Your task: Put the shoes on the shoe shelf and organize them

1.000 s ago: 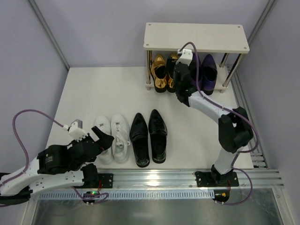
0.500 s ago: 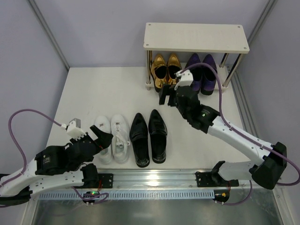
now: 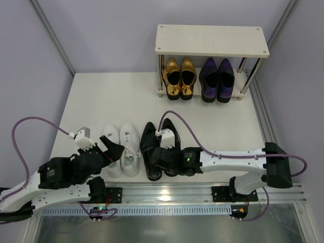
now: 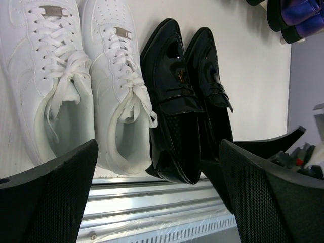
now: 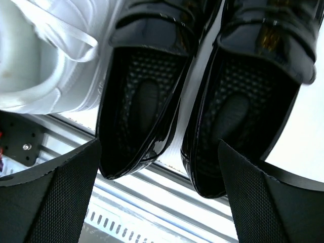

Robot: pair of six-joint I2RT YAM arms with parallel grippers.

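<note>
The white sneakers (image 3: 126, 147) and glossy black loafers (image 3: 150, 142) stand side by side near the table's front edge, toes pointing away. The gold loafers (image 3: 180, 77) and purple loafers (image 3: 216, 79) sit on the lower tier of the shoe shelf (image 3: 211, 40); its top board is bare. My right gripper (image 3: 161, 164) is open and hovers over the black loafers' heels (image 5: 147, 96), its fingers (image 5: 55, 197) straddling both shoes. My left gripper (image 3: 112, 150) is open and empty above the left sneaker's heel; the left wrist view shows the sneakers (image 4: 76, 86) and black loafers (image 4: 185, 101).
An aluminium rail (image 3: 202, 190) runs along the near edge just behind the shoe heels. Purple cables loop from both arms. Grey walls close in the table on the left, back and right. The right arm lies low along the front edge.
My right arm has swung from the shelf's lower tier down to the front, over the black loafers' heels. The gold pair now shows fully on the shelf. The left arm has barely moved.
</note>
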